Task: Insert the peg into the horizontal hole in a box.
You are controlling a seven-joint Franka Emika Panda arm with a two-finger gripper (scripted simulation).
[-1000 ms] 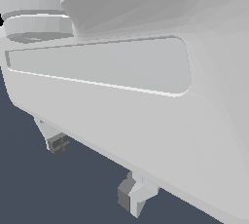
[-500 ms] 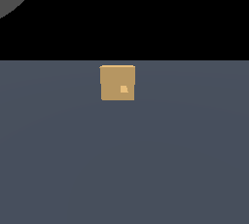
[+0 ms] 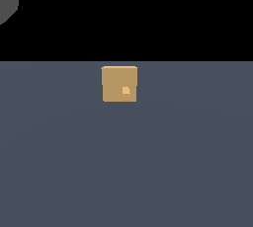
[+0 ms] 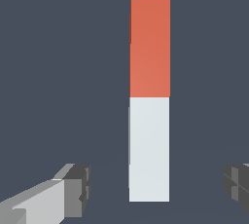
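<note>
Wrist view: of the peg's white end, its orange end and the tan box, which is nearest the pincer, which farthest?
1. White end, flanked by the open pincer.
2. Orange end, beyond the white.
3. Box: absent from this view, seen only in the exterior view; unranked.

The floor (image 3: 126,171) is a flat, plain surface of dark blue-grey colour. In the exterior view its far edge is a straight line, and behind this edge there is only black, without walls or windows. The light is even, with no strong shadows.
</note>
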